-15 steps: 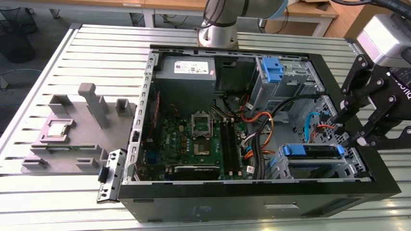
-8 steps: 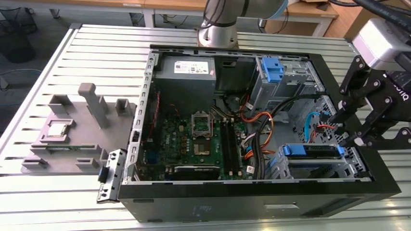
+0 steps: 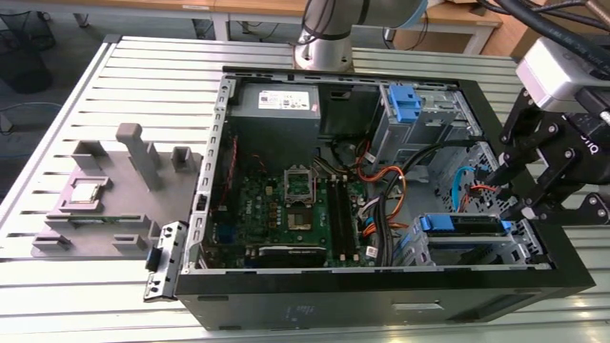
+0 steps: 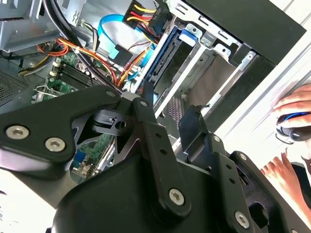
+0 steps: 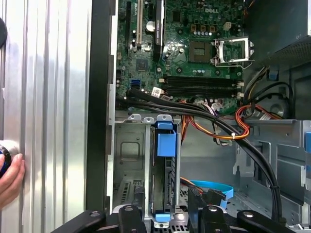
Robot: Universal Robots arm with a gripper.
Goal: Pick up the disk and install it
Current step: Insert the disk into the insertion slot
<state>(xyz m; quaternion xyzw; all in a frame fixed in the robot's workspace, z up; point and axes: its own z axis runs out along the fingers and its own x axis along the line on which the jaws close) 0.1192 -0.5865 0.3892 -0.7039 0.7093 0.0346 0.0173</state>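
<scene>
Gripper (image 5: 165, 209) spread apart, empty | one disk (image 5: 166, 144) in one drive bay (image 5: 129, 153)

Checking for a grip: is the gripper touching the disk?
Apart. In the first wrist view the gripper has its fingers on either side of the disk, with a visible gap on each side.
</scene>
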